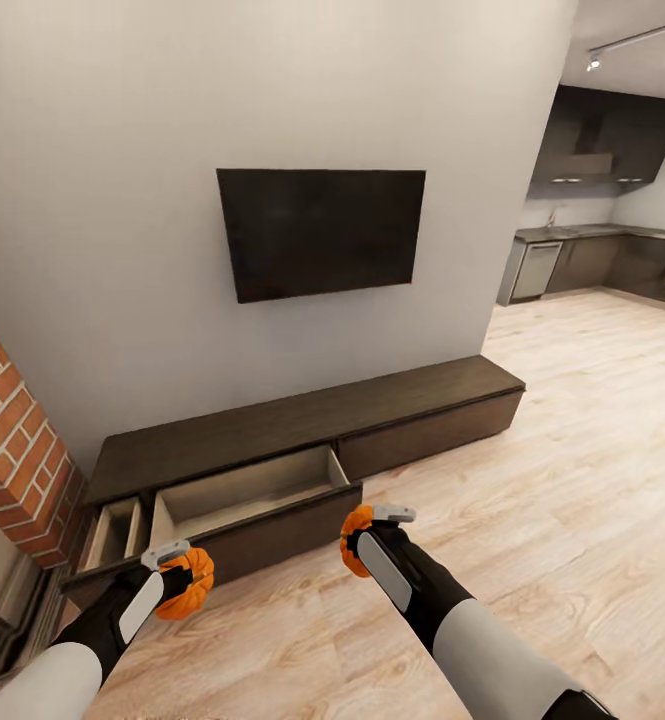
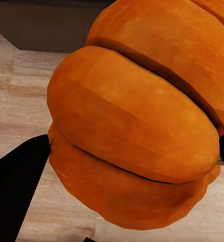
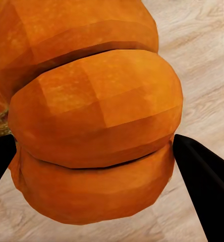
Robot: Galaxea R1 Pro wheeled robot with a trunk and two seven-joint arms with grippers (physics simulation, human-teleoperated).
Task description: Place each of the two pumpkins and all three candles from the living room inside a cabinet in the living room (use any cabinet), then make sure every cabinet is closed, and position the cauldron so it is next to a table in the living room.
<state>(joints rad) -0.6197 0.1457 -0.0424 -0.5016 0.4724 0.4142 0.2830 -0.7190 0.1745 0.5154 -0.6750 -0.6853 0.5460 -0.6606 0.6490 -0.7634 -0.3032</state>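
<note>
Both tools, left tool (image 1: 184,570) and right tool (image 1: 372,527), are gripping pumpkins (image 1: 194,585) near the open cabinet (image 1: 272,480); we are judging nothing stored yet.

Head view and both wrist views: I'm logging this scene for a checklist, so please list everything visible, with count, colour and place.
pumpkins: two, bright orange, one in the left pincer, one in the right pincer
cabinet: one, dark brown, long and low against the wall; left drawer pulled open, pale beige inside, nothing seen in it; right drawer front shut
narrow compartment: one, beige inside, open at the cabinet's left end
television: one, black, on the wall above the cabinet
brick fireplace: one, red, far left
floor: light wood planks
kitchen cupboards: dark, far right background
left pincer: black, shut on a pumpkin
right pincer: black, shut on a pumpkin
</note>
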